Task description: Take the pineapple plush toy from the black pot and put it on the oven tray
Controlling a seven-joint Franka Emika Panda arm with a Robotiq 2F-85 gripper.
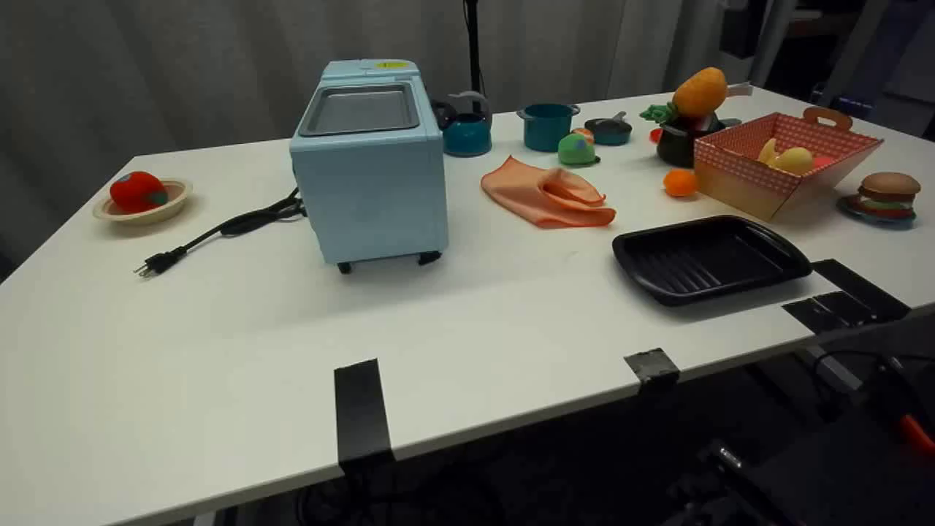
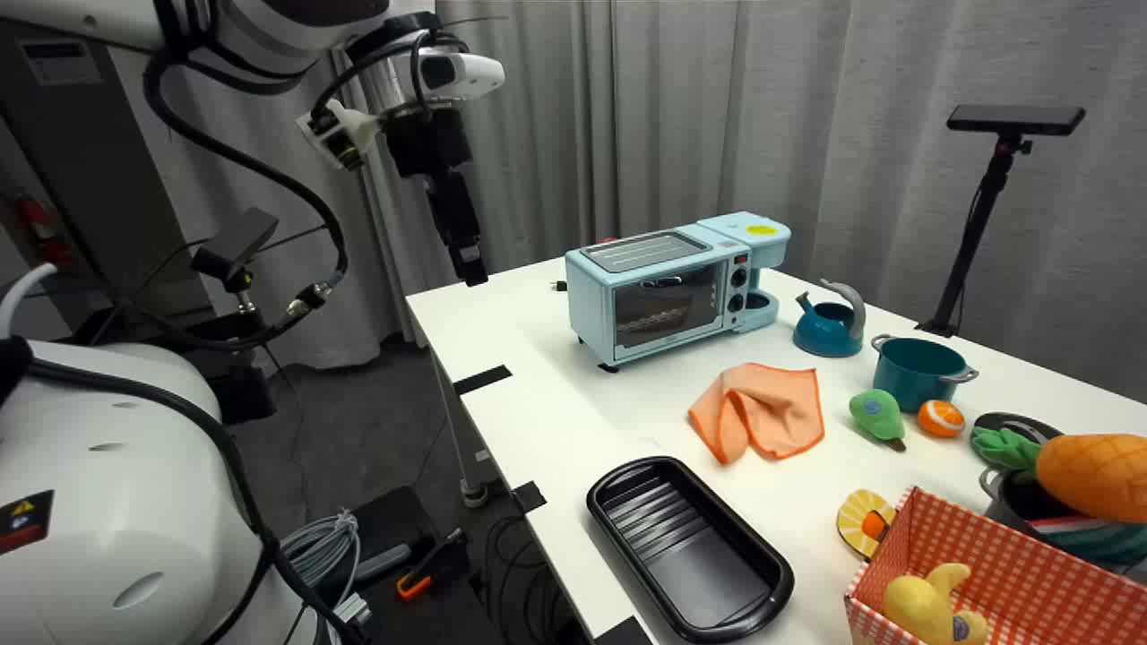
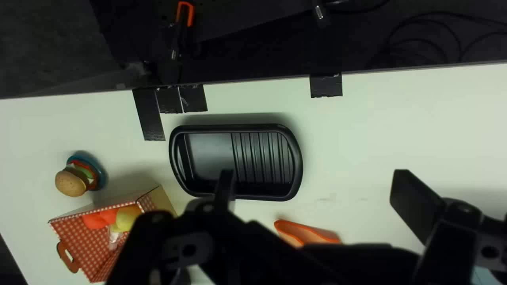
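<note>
The pineapple plush toy, orange with green leaves, lies across the top of the black pot in both exterior views (image 1: 700,93) (image 2: 1098,475). The black pot (image 1: 676,148) is partly hidden behind the gingham basket; it also shows at the right edge of an exterior view (image 2: 1005,502). A black ridged oven tray lies near the table's front edge in both exterior views (image 1: 730,256) (image 2: 721,573) and in the wrist view (image 3: 210,152), with nothing in it. My gripper (image 2: 470,269) hangs high, far from the pineapple. In the wrist view the gripper (image 3: 315,174) is open and empty.
A red gingham basket (image 1: 738,175) with toy food stands between pot and tray. An orange cloth (image 2: 762,412), a light blue toaster oven (image 2: 591,305) with a grey plate on top, a teal pot (image 2: 914,367) and a kettle (image 2: 824,331) stand further along. A burger (image 1: 887,196) sits beside the basket.
</note>
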